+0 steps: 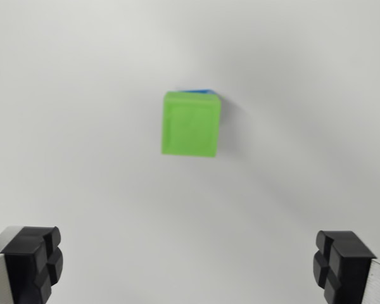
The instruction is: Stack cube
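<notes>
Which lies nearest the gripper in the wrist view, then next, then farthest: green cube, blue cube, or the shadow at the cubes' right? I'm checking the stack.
1. green cube, centre, on top and facing the open gripper.
2. blue cube, beneath it, only an upper-edge sliver showing.
3. shadow, on the white table; too close to the blue cube to separate.

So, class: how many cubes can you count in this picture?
2. A green cube sits mid-frame on a blue cube, which shows only as a sliver behind its top edge. More could be hidden underneath.
</notes>
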